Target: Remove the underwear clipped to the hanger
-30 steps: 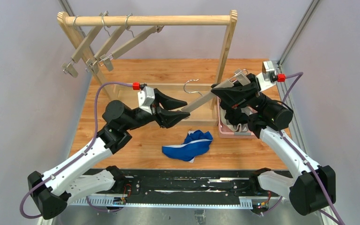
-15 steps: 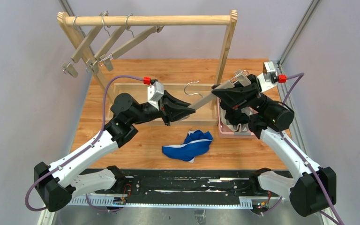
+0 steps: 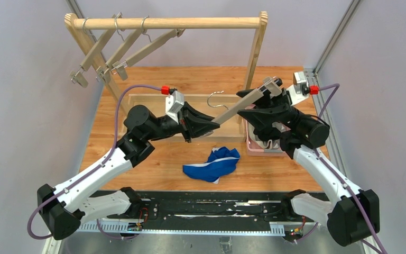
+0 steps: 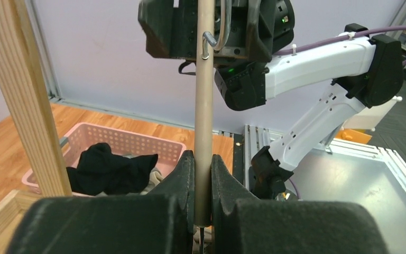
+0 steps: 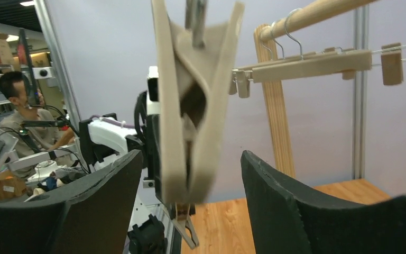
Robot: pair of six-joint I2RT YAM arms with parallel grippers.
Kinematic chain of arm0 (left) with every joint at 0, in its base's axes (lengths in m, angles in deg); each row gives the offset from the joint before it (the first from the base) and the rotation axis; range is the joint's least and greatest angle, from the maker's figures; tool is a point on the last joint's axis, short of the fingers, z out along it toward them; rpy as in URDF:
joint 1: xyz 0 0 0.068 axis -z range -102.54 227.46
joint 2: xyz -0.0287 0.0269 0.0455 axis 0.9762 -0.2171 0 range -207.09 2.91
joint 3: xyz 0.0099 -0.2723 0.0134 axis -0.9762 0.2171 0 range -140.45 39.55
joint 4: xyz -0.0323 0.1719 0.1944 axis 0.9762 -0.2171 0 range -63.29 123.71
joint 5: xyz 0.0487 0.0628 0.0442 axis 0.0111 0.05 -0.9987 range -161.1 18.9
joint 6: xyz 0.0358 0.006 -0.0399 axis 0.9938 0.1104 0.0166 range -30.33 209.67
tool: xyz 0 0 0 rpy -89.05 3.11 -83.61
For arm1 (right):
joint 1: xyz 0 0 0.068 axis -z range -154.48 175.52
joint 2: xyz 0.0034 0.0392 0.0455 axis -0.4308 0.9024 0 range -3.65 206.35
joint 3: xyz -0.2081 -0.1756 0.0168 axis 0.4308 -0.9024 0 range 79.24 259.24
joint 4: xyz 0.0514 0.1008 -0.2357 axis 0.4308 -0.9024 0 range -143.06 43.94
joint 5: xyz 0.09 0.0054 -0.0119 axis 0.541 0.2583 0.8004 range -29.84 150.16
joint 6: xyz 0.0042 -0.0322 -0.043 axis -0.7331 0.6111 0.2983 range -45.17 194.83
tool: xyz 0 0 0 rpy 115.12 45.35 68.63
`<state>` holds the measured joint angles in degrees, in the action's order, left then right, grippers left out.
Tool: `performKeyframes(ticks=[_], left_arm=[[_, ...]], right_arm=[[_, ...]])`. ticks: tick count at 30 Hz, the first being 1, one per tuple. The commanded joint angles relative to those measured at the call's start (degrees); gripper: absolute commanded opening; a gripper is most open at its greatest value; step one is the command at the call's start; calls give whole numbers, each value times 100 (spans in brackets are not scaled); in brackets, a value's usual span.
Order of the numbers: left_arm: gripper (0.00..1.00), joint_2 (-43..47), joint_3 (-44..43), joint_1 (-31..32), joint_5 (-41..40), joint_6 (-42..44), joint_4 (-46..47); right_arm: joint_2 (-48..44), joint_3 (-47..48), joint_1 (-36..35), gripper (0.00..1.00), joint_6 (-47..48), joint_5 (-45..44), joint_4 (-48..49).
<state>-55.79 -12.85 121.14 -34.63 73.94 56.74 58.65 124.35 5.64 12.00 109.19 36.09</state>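
A bare wooden hanger (image 3: 240, 106) slants over the table between both arms, its wire hook (image 3: 217, 95) free of the rail. My left gripper (image 3: 211, 123) is shut on its bar; in the left wrist view my left gripper (image 4: 203, 174) pinches the hanger's bar (image 4: 205, 95). My right gripper (image 3: 261, 106) stands open around the clip end, and the clip (image 5: 190, 106) hangs untouched between its fingers (image 5: 283, 201). Blue underwear (image 3: 214, 164) lies crumpled on the table near the front. Black underwear (image 4: 108, 164) lies in the pink basket (image 4: 137, 138).
The wooden rack's rail (image 3: 169, 23) carries three empty clip hangers (image 3: 113, 53) at the back left. Its right post (image 3: 255, 50) stands just behind the held hanger. The pink basket (image 3: 249, 144) sits under my right arm. The rack's base frame (image 3: 137, 98) lies on the table.
My left gripper moved right and closed on the hanger's bar. My right gripper opened off the clip, and the clip end of the hanger rose slightly.
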Motion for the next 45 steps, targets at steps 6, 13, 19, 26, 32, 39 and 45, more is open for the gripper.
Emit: performKeyframes(ticks=[6,13,19,26,32,39,45], left_arm=[[0,753,-725,26,-1678,828,-2339],[0,653,-1954,26,-3703,1301,-5893],[0,335,-2526,19,-4715,1254,-7033],[0,-278,-3183,-198,-4757,1186,-7275],[0,-715,-3473,-629,-4286,1208,-7091],[0,-1158,-3874,-1142,-3561,1176,-6697],[0,-1437,-4093,-1397,-3187,999,-6352]], right_arm=[[-1016,-437,-68,71,2016,44,-2971],[-2164,-146,-898,70,5581,-1720,-8253],[-2278,-517,-1614,67,5792,-2548,-9565],[-1285,-798,-3207,65,5759,-3932,-9749],[-52,-599,-4095,65,6046,-4460,-9584],[915,-384,-4270,65,6190,-3994,-9276],[1798,-155,-4288,65,6325,-3622,-9205]])
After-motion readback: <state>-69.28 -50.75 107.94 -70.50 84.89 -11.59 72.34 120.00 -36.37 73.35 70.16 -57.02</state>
